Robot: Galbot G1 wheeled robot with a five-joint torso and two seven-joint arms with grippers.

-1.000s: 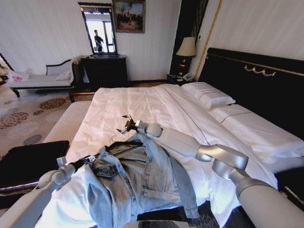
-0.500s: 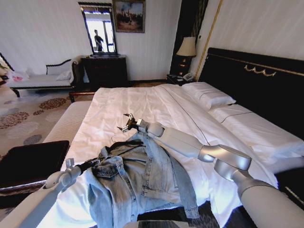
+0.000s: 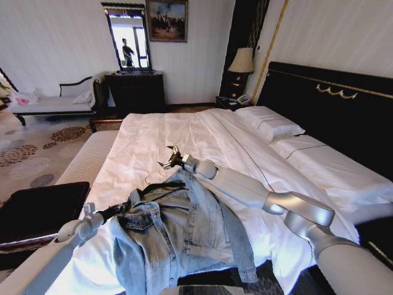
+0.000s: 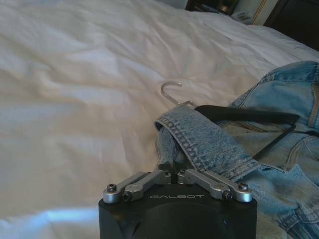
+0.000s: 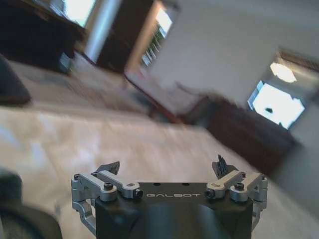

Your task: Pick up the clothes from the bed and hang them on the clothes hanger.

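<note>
The clothes, a light-blue denim jacket (image 3: 184,230), lie crumpled on the near part of the bed (image 3: 184,132). The black clothes hanger (image 3: 156,186) sits inside the jacket's collar, its hook (image 4: 172,92) resting on the white duvet. My left gripper (image 3: 121,211) is shut on the jacket's collar edge (image 4: 199,142), at the jacket's left side. My right gripper (image 3: 169,158) hovers open just beyond the collar, above the duvet, with nothing between its fingers (image 5: 107,169).
White pillows (image 3: 270,123) and a black headboard (image 3: 331,104) are on the right. A cushioned bench (image 3: 89,157) runs along the bed's left side, with a dark flat thing (image 3: 37,209) in front of it. A dresser (image 3: 136,92) stands against the far wall.
My right gripper has moved slightly farther and to the right above the duvet. My left gripper has closed on the collar.
</note>
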